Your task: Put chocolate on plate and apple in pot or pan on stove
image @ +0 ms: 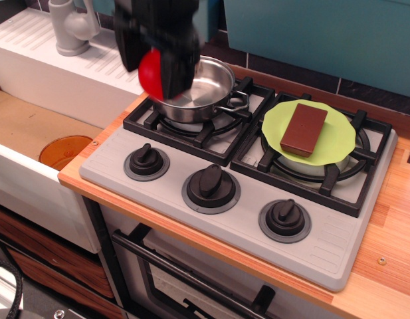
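My gripper (153, 72) is shut on the red apple (149, 71) and holds it in the air above the left edge of the steel pot (198, 93). The pot stands on the left burner of the grey stove (244, 193). The brown chocolate (304, 129) lies flat on the lime-green plate (337, 143), which rests on the right burner. The black fingers (175, 63) flank the apple on both sides.
Three dark knobs (210, 185) line the stove's front. An orange-brown disc (64, 151) lies in the sink at left. A grey faucet (70, 26) stands on the white drainer at the back left. A teal wall rises behind the stove.
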`<state>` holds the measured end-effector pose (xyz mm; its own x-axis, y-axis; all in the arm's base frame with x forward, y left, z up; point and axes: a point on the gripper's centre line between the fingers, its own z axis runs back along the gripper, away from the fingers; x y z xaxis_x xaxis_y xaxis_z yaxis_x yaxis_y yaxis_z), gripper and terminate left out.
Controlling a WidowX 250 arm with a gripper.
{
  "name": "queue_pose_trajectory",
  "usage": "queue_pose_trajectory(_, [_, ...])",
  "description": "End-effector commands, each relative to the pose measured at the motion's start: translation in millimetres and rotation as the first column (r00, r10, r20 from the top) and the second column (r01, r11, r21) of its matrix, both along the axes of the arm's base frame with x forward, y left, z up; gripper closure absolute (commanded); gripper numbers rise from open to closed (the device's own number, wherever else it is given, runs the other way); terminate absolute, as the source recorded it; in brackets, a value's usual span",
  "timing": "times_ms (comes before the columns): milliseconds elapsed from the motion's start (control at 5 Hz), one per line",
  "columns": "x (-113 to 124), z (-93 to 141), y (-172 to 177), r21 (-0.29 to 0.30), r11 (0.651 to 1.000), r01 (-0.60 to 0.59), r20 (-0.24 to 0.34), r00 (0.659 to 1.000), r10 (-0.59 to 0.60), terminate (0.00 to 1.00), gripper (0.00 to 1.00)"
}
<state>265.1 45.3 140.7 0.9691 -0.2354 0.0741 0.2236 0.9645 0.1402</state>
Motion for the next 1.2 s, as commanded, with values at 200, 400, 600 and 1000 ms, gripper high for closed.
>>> queue_pose_trajectory(200, [99.9, 16.5, 24.9, 0.024, 0.997, 0.075, 0.056, 0.995, -0.077, 0.00, 1.00])
queue_pose_trajectory(400, [108.2, -0.7, 25.1, 0.018, 0.997, 0.078, 0.066, 0.995, -0.079, 0.00, 1.00])
queue_pose_trajectory(600, [104.1, -8.5, 23.9, 0.022, 0.998, 0.061, 0.071, 0.996, -0.062, 0.00, 1.00])
queue_pose_trajectory(1000, [88.1, -13.8, 11.1, 0.030, 0.999, 0.025, 0.075, 0.997, -0.027, 0.00, 0.00])
